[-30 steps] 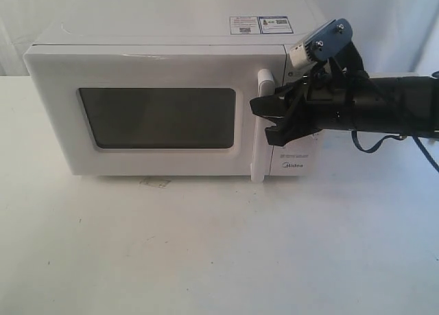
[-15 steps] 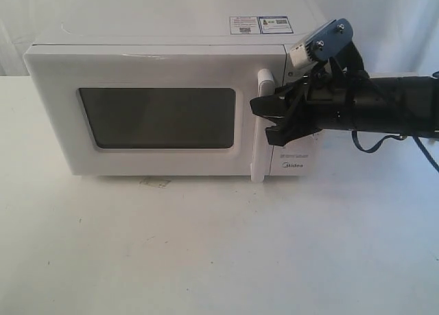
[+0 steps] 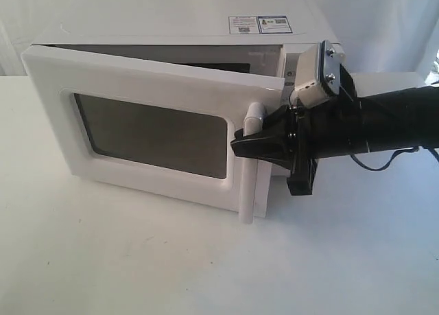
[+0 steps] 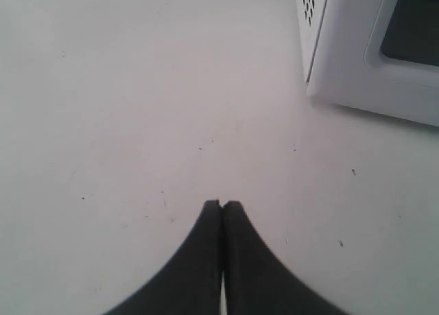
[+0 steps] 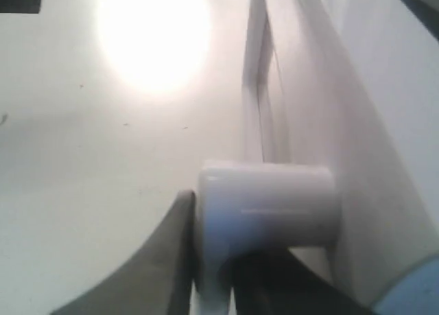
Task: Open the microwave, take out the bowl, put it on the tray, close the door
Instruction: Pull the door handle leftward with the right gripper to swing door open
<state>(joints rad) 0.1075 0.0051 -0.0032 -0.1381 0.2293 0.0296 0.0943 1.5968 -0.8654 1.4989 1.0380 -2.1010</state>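
Observation:
The white microwave (image 3: 171,33) stands at the back of the table with its door (image 3: 151,78) swung partly out, hinged on the left. My right gripper (image 3: 240,145) is shut on the door's vertical white bar handle (image 3: 248,184), near the handle's upper end. The right wrist view shows the handle (image 5: 267,205) pinched between the dark fingers (image 5: 164,260). My left gripper (image 4: 221,205) is shut on nothing and hovers over bare table beside the microwave's left corner (image 4: 343,54). The bowl is hidden and the narrow opening shows only a dark interior.
The white table (image 3: 137,260) spreads out in front of the microwave. A white backdrop (image 3: 384,20) hangs behind it. My right arm (image 3: 384,123) reaches in from the right edge, across the dial panel. No tray is in view.
The door was flush with the microwave's front and has swung partly open. My right gripper moved forward with the handle in its fingers.

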